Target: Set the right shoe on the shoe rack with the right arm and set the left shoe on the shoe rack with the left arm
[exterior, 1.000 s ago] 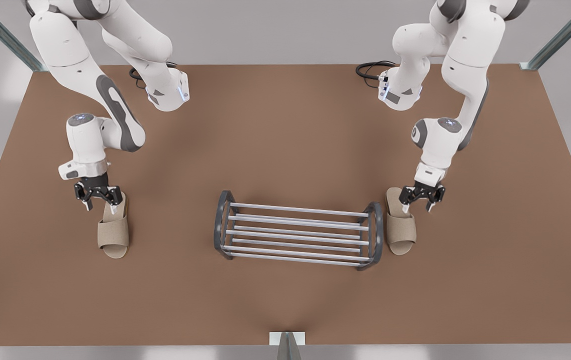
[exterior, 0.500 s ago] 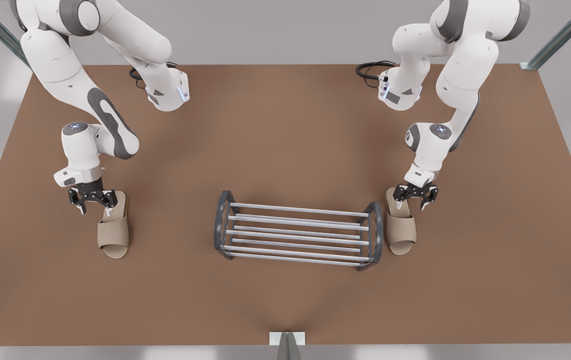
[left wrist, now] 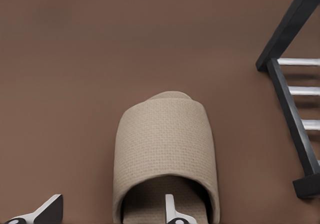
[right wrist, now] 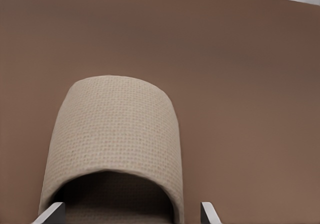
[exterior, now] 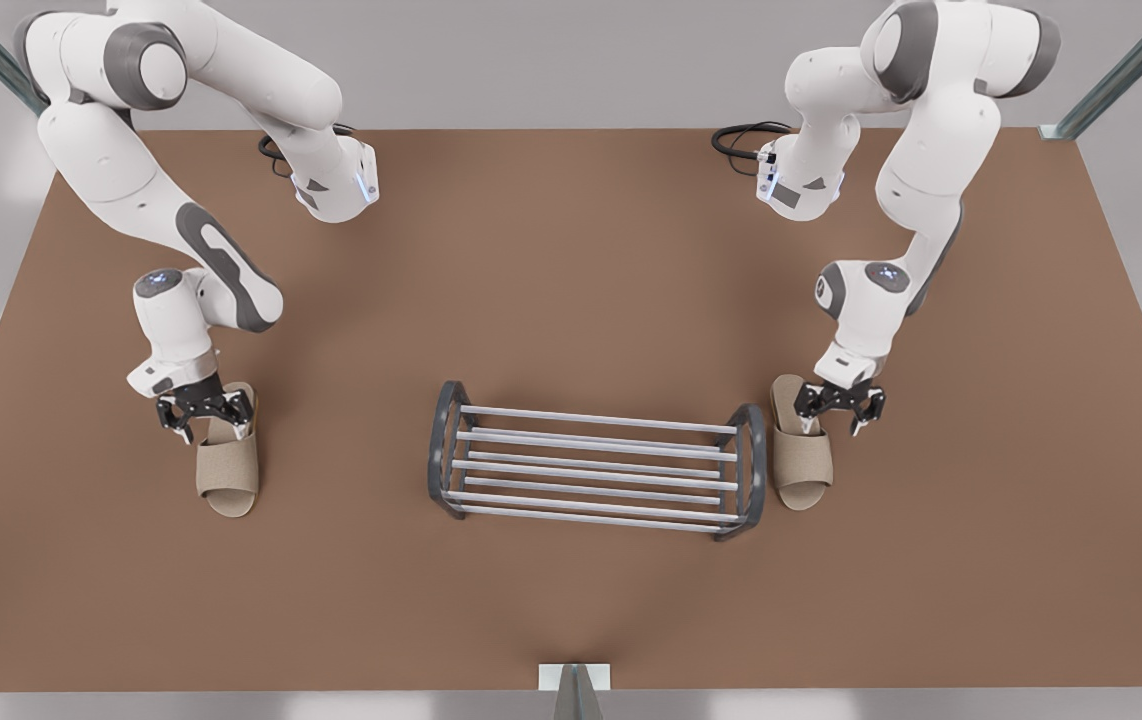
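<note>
Slippers both lie on the brown table [exterior: 571, 250], none racked yet. At the frame's left, the right gripper [exterior: 205, 410] straddles the right shoe [exterior: 227, 470], fingers wide. In the centre stands the bare shoe rack [exterior: 596, 465]. Beside its right end, the left gripper [exterior: 839, 404] spreads wide over the left shoe [exterior: 801, 460].

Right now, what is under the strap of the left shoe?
One jaw of the left gripper sits at the strap opening of the left shoe, over the footbed; the other is outside, over the table. The strap hides the footbed farther in.
</note>
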Robot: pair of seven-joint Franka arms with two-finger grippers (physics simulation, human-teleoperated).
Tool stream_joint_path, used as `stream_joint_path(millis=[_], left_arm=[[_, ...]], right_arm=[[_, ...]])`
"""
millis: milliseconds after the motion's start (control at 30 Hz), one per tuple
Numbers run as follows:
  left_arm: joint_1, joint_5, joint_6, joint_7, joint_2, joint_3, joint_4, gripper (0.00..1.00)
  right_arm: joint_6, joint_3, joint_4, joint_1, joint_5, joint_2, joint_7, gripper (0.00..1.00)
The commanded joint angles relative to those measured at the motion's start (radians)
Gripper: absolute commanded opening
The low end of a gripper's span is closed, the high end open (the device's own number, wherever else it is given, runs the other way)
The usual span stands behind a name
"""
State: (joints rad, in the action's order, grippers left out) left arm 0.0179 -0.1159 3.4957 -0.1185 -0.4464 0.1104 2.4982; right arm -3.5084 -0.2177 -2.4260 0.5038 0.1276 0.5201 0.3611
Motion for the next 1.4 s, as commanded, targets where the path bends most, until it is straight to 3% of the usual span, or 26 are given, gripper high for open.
stream_joint_path(millis=[0, 333, 367, 433, 800, 1067, 1367], left_arm=[[-0.001, -0.002, 0.000, -0.061, -0.008, 0.000, -0.006, 0.99], [-0.003, 0.001, 0.000, -0.061, -0.046, 0.000, -0.045, 0.98], [-0.003, 0.001, 0.000, -0.061, -0.046, 0.000, -0.045, 0.94], [-0.001, 0.001, 0.000, -0.061, -0.046, 0.002, -0.047, 0.75], [0.011, -0.008, 0.000, -0.059, -0.038, 0.000, -0.047, 0.22], [0.028, -0.033, -0.058, -0.032, 0.029, 0.000, -0.140, 0.21], [0.045, 0.010, -0.710, -0.032, 0.184, -0.021, -0.493, 0.21]], right_arm=[[0.000, 0.000, 0.008, 0.001, 0.004, 0.006, 0.075, 1.00], [0.000, 0.006, 0.015, 0.045, 0.041, 0.024, 0.117, 1.00], [0.000, 0.006, 0.015, 0.044, 0.041, 0.026, 0.117, 1.00], [0.000, 0.011, 0.022, 0.045, 0.043, 0.035, 0.119, 1.00], [0.000, 0.007, 0.044, 0.042, 0.037, 0.031, 0.117, 1.00], [0.002, 0.011, 0.096, 0.048, 0.032, 0.041, 0.114, 1.00], [0.002, 0.014, 0.099, 0.033, -0.011, 0.061, 0.111, 1.00]])
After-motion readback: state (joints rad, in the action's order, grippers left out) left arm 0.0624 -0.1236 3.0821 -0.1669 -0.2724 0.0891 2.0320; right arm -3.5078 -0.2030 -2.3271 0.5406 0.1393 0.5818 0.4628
